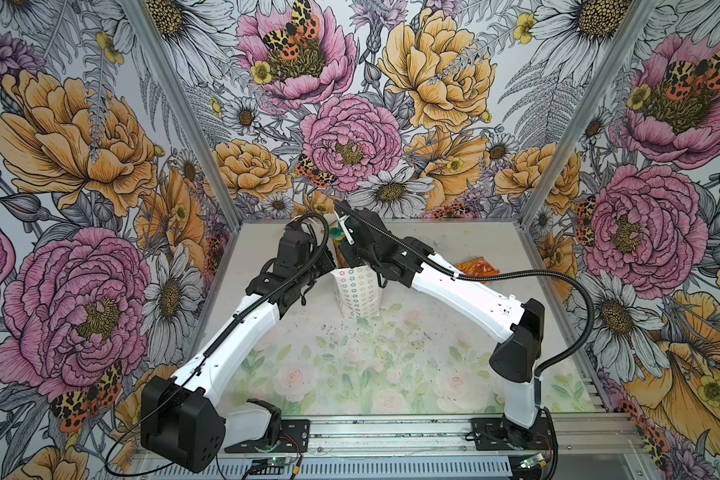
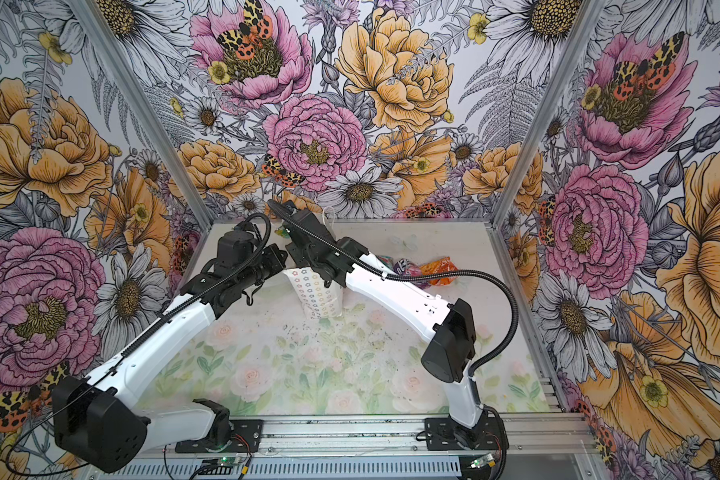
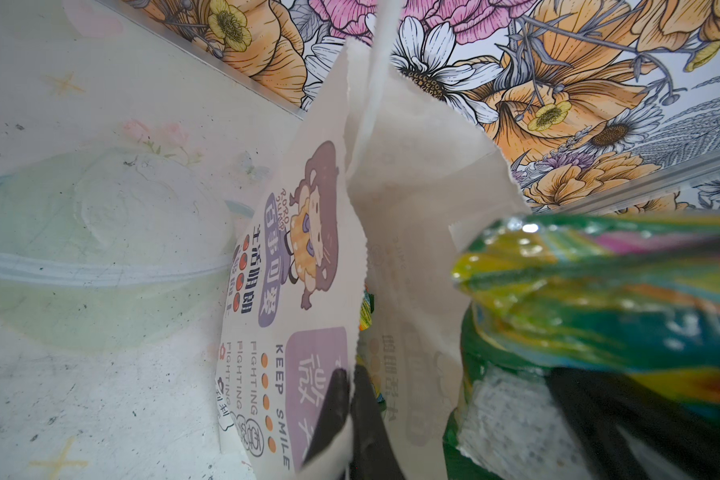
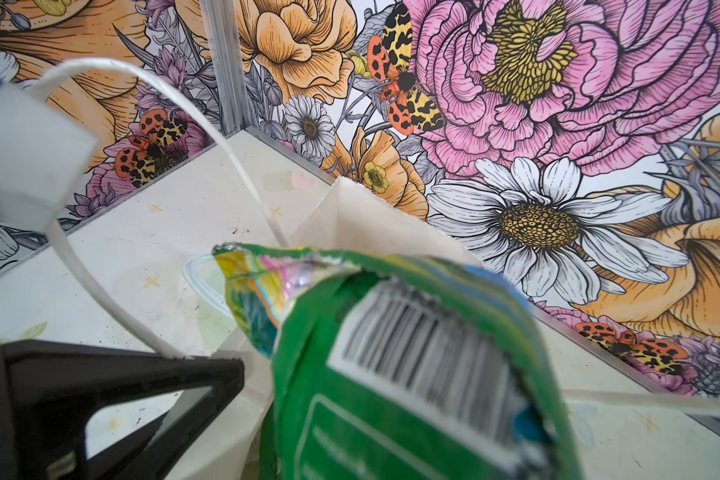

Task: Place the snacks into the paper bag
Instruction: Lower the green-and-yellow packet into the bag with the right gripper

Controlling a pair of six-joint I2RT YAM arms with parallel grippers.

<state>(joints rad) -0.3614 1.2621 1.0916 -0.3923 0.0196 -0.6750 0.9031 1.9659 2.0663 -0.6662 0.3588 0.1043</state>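
Note:
The white paper bag [image 1: 358,297] [image 2: 314,297] stands upright mid-table between both arms. My left gripper [image 3: 350,384] is shut on the top edge of the bag's printed front wall [image 3: 300,266], holding the mouth apart. My right gripper [image 1: 344,249] is shut on a green snack packet [image 4: 395,365] [image 3: 591,299] that hangs over the bag's open mouth; the packet hides the fingertips in the right wrist view. Another colourful snack [image 3: 366,309] shows inside the bag. More snacks lie on the table to the right: an orange one [image 2: 443,270] [image 1: 472,266] and a purple one [image 2: 404,266].
A pale round shape is printed on the table top beside the bag, toward the back wall. The bag's white cord handle [image 4: 208,129] arches up near my left gripper. Flowered walls close in the back and both sides.

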